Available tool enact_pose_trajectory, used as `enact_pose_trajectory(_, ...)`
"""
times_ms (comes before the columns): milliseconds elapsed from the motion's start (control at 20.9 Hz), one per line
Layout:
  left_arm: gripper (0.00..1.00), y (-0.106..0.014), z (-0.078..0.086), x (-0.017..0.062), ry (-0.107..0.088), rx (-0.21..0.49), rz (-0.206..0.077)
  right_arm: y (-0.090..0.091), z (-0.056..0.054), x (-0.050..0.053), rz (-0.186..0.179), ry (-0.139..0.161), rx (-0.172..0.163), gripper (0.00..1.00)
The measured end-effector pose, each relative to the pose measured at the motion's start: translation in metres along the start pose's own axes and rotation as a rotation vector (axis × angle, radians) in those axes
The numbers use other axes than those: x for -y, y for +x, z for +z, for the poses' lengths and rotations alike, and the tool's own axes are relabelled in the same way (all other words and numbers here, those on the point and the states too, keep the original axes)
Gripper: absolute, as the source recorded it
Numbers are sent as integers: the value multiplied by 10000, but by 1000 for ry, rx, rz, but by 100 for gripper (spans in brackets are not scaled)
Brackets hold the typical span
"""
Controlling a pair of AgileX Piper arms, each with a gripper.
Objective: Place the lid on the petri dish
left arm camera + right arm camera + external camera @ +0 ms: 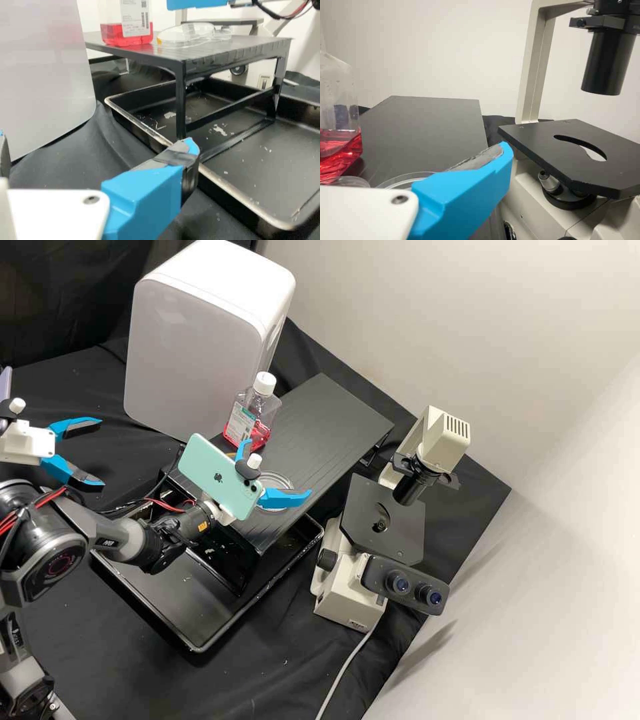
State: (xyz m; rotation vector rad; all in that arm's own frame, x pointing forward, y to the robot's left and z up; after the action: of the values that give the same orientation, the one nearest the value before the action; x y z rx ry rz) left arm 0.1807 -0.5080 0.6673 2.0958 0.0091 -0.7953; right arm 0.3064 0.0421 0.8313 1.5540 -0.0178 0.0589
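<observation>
Petri dish (275,482) sits at the near end of the black platform (333,420), between the parted blue fingers of the right hand (269,475). The left hand (73,450), fingers also apart, hangs well off the platform's left side. The platform stands in a black tray (180,600) on the cloth-draped desk (280,667). A red-filled flask (252,417) stands at the platform's far-left edge, a white box (207,327) beyond it and a microscope (383,540) to its right.

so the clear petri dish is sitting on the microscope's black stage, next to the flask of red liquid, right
Not quite. The clear round plastic petri dish sits on the black ribbed raised shelf, not on the microscope's black stage. It is next to the clear flask of red liquid, as you said. The high view shows this.
</observation>
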Motion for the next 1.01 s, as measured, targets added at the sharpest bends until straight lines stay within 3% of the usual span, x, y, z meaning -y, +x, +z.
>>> enact_pose_trajectory(240, 100, 0, 10, 2, 5, 11, -2, 0, 0, 0, 0, 0, 0, 100)
enact_pose_trajectory(528, 100, 11, 22, 55, 9, 15, -26, 0, -13, 12, -3, 1, -3, 100)
enact_pose_trajectory(863, 100, 22, 22, 81, 11, 14, -37, -16, -195, 185, -60, 6, -65, 100)
enact_pose_trajectory(1007, 100, 22, 40, 95, 13, 21, -42, -27, -264, 245, -77, -8, -90, 100)
